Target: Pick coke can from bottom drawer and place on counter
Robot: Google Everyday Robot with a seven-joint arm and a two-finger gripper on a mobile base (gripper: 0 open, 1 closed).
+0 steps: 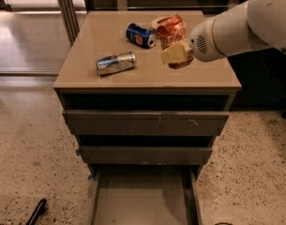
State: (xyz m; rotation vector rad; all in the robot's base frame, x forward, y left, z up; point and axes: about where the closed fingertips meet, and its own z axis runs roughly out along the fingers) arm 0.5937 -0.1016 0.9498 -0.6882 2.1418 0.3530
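The coke can, red-orange with white script, is held tilted in my gripper over the right middle of the counter. The gripper's cream fingers are shut on the can, one finger in front and one behind. The white arm comes in from the upper right. The can hangs well above the tan counter top and does not touch it. The bottom drawer is pulled open at the bottom of the view, and its grey inside holds nothing visible.
A blue Pepsi can lies on its side at the back of the counter, just left of the held can. A silver-and-blue can lies on its side at the left. Two closed drawers sit above the open one. A black object lies on the floor at lower left.
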